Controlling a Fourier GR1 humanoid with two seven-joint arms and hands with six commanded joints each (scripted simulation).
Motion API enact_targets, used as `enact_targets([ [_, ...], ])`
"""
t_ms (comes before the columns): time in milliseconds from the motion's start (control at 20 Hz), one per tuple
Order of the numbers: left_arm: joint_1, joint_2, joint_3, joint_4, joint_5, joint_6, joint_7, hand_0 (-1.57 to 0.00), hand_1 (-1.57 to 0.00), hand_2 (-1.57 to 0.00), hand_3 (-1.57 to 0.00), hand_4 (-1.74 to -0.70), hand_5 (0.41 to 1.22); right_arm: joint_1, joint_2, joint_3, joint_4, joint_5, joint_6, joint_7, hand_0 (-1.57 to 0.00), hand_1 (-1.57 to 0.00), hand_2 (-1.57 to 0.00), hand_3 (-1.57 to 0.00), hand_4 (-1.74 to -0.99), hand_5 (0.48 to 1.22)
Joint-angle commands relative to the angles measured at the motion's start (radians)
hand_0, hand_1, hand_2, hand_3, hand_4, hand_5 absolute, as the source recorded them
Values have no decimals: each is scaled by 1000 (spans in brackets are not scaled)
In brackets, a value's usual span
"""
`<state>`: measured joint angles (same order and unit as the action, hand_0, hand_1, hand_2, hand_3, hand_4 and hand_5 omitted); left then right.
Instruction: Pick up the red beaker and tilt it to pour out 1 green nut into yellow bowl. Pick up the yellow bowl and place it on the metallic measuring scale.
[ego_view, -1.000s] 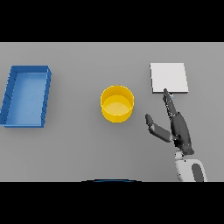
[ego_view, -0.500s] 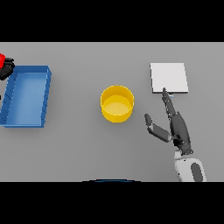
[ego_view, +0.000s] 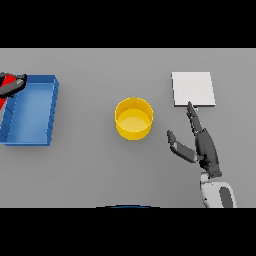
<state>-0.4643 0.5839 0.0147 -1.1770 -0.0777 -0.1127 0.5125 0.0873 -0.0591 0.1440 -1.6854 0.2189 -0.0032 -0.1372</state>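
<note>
The yellow bowl (ego_view: 133, 118) stands upright at the middle of the table, and I see nothing inside it. At the far left edge my left hand (ego_view: 13, 85) has its dark fingers curled round the red beaker (ego_view: 5, 104), mostly cut off by the edge and held over the blue tray's left side. The metallic scale (ego_view: 193, 89) is a pale square plate at the back right. My right hand (ego_view: 202, 146) is open just in front of the scale, fingers straight and pointing at it, thumb spread toward the bowl. No green nut shows.
A blue rectangular tray (ego_view: 49, 111) lies at the left, its long side running away from me. Bare grey table separates the tray, the bowl and the scale.
My left hand with the red beaker has come into view at the left edge and moved further in over the tray. The right hand, bowl and scale have not moved.
</note>
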Motion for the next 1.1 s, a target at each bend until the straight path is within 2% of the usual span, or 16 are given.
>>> enact_targets([
  [0,6,10,-17,-13,-9,-20,10,-481,-440,-418,-431,-915,651,9,3,6,-10,2,1,-11,1,1,1,1,-1155,670],
  [50,3,18,-27,-9,-18,-34,24,-384,-351,-334,-345,-875,644,24,3,12,-19,6,1,-31,1,1,1,1,-1155,669],
  [200,-8,33,-59,23,-74,-36,36,-196,-179,-170,-176,-813,627,9,-1,10,-13,32,-18,-7,1,1,1,1,-1157,665],
  [350,-22,24,-64,39,-95,-7,-13,-100,-91,-87,-90,-783,631,-1,-1,16,-6,51,-28,0,1,1,1,1,-1154,657],
  [450,-22,17,-56,37,-88,6,-39,-64,-58,-55,-57,-778,633,-11,-12,21,-12,93,-44,59,1,1,1,1,-1131,631],
  [500,-15,15,-46,28,-76,10,-64,-51,-46,-44,-45,-779,635,-17,-21,33,-18,106,-34,59,1,1,1,1,-1115,638],
  [600,-8,-4,-37,15,-60,26,-82,-32,-29,-28,-29,-786,652,-65,-69,55,-1,126,21,41,1,1,1,1,-1080,662],
  [650,-10,-9,-32,8,-51,27,-85,-25,-23,-22,-23,-793,657,-105,-107,62,5,143,54,58,1,1,1,1,-1088,665],
  [800,1,-19,-35,-7,-45,29,-84,-13,-11,-11,-11,-800,673,-190,-197,130,37,285,102,105,1,1,1,1,-1128,637],
  [1050,7,-31,-39,-27,-37,27,-65,-3,-3,-3,-3,-811,688,-366,-304,258,93,464,207,66,1,1,1,1,-1152,632],
])
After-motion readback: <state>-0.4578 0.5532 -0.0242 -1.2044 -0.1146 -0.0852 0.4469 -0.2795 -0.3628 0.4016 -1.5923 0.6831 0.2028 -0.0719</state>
